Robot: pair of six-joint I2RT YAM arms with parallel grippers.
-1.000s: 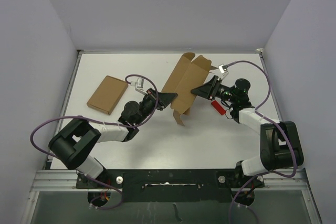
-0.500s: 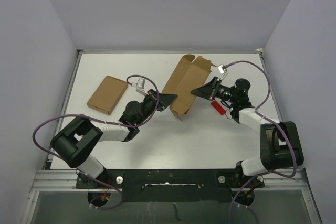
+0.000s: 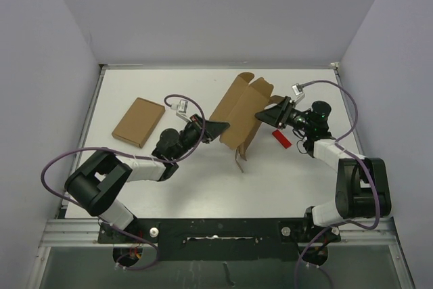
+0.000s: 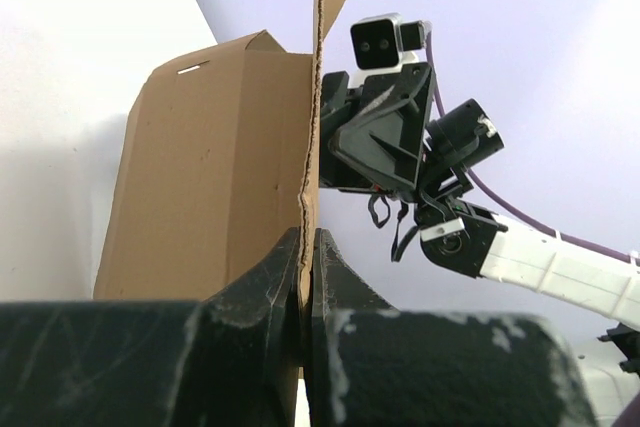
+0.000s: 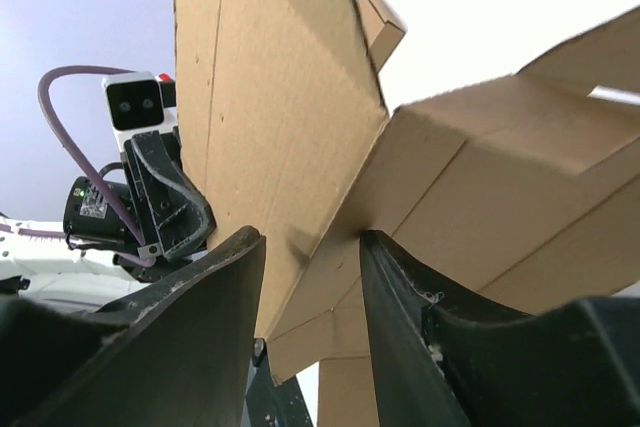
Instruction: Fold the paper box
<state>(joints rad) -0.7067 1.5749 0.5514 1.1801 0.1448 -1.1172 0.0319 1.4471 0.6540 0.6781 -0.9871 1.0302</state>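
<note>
From above, the paper box (image 3: 238, 107) stands half-open near the centre of the table (image 3: 216, 191), with the left gripper (image 3: 220, 126) at its 8 o'clock and the right gripper (image 3: 265, 114) at its 3 o'clock. Only the left wrist view shows the left fingers (image 4: 270, 282) pinching a panel's edge. The right wrist view shows its own fingers (image 5: 215, 292) spread around a fold.

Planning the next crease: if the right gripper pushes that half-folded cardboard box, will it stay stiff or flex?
Probably flexes: the paper box is thin sheet, and its edge looks wavy where the left gripper pinches it. Likely light, since that single pinch seems to hold it upright. Clamped on one edge only, it would probably pivot under a push.
</note>
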